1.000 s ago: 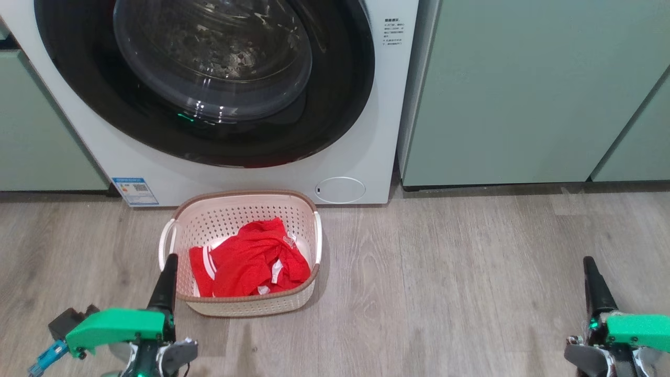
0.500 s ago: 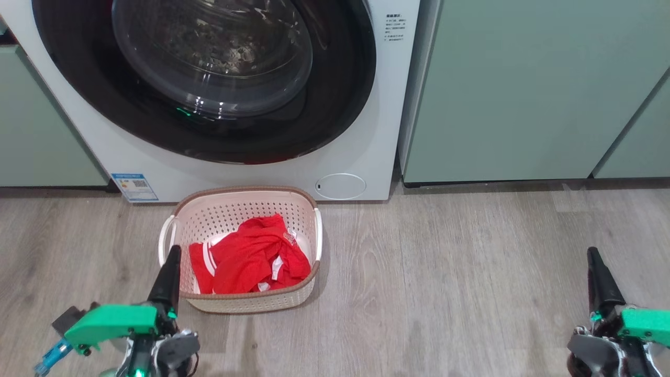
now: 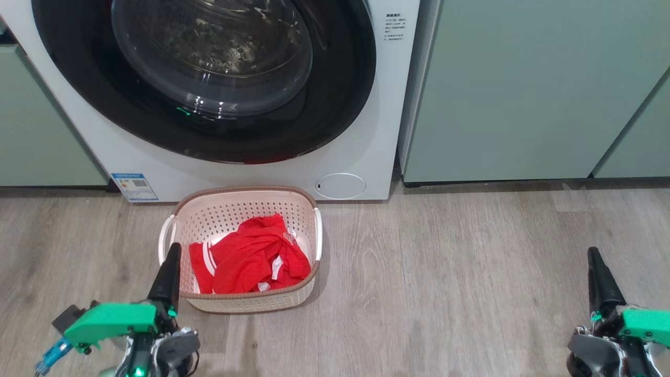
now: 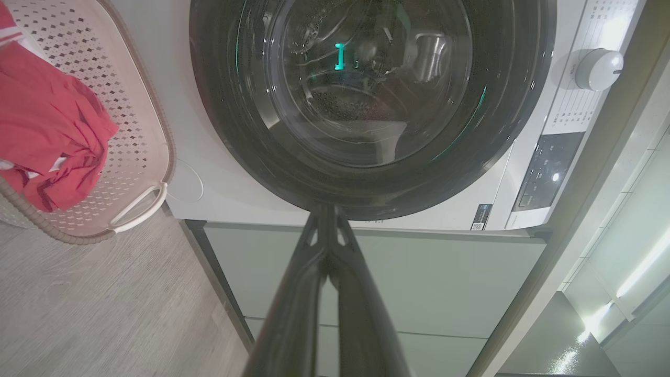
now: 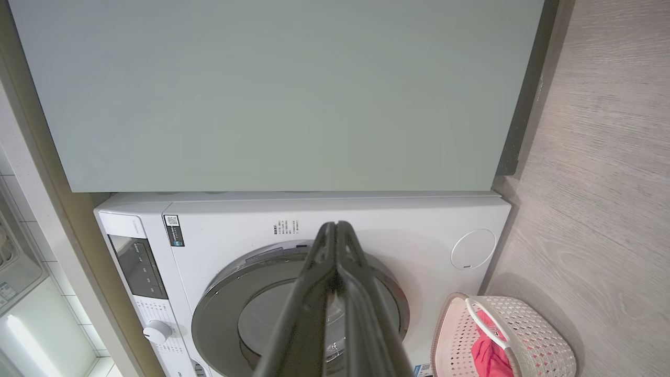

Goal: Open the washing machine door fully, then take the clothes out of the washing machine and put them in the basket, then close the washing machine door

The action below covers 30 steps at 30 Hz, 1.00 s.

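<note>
1. Since a second ago the whole head view has shifted slightly, so the camera moved; the washer, basket and clothes keep their places relative to one another, and over the last half-second nothing has changed.
2. Door [image 3: 220, 78]: shut, its black rim lying flat against the white front of the washer [image 3: 366, 157]. Through the glass in the left wrist view, the door [image 4: 366, 104] shows steel drum and no red fabric that I can make out.
3. Basket [image 3: 241, 214]: on the wood floor [image 3: 445, 272], just in front of the washer, left of the round flap [image 3: 340, 186].
4. Clothes [image 3: 251, 262]: a crumpled red heap inside the basket, toward its near side, white stripes showing at the left edge.
5. Left gripper [image 3: 174, 248]: fingers pressed together, holding nothing, tip just beside the basket's near left corner. In its wrist view the left gripper [image 4: 327, 209] points at the door's rim, with the basket [image 4: 136, 131] and clothes [image 4: 47, 131] off to one side.
6. Right gripper [image 3: 592, 254]: fingers together, empty, well apart from the basket, over bare floor before the green cabinets [image 3: 523, 94]. In its wrist view the right gripper [image 5: 336, 225] points at the washer [image 5: 398, 230].
</note>
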Motion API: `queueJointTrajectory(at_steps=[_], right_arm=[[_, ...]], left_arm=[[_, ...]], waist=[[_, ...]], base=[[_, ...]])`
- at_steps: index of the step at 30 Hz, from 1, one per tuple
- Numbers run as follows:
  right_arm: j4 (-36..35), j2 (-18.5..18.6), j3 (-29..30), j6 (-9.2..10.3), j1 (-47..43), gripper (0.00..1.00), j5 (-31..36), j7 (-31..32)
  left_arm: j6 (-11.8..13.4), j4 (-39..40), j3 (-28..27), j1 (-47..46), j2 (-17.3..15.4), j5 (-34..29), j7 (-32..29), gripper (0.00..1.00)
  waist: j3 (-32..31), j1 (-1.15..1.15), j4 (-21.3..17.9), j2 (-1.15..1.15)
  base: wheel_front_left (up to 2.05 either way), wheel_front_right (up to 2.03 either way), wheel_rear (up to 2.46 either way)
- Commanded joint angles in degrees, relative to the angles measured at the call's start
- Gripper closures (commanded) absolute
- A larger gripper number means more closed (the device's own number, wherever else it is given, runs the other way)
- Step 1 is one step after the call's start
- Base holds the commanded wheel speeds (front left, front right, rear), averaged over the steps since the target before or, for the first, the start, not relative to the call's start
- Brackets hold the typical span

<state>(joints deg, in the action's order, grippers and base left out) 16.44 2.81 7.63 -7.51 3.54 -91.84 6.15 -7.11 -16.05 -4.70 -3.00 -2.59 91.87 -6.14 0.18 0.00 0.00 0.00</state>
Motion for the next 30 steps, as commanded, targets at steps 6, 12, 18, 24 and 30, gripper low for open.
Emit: queueJointTrajectory(at_steps=[6,12,18,24,30], right_arm=[[-2.4,0.1,-1.1,0.02,2.6,1.00,-0.3,0.3],[-2.4,0.1,-1.1,0.02,2.6,1.00,-0.3,0.3],[-2.4,0.1,-1.1,0.02,2.6,1.00,-0.3,0.3],[-2.4,0.1,-1.1,0.02,2.6,1.00,-0.3,0.3],[-2.4,0.1,-1.1,0.02,2.6,1.00,-0.3,0.3]], left_arm=[[-0.4,2.0,-1.8,-3.2,-0.3,0.3,-0.4,1.00],[-0.4,2.0,-1.8,-3.2,-0.3,0.3,-0.4,1.00],[-0.4,2.0,-1.8,-3.2,-0.3,0.3,-0.4,1.00],[-0.4,2.0,-1.8,-3.2,-0.3,0.3,-0.4,1.00],[-0.4,2.0,-1.8,-3.2,-0.3,0.3,-0.4,1.00]], waist=[[0.0,0.00,0.0,0.00],[0.0,0.00,0.0,0.00],[0.0,0.00,0.0,0.00],[0.0,0.00,0.0,0.00],[0.0,0.00,0.0,0.00]], base=[[0.00,0.00,0.00],[0.00,0.00,0.00],[0.00,0.00,0.00],[0.00,0.00,0.00],[0.00,0.00,0.00]])
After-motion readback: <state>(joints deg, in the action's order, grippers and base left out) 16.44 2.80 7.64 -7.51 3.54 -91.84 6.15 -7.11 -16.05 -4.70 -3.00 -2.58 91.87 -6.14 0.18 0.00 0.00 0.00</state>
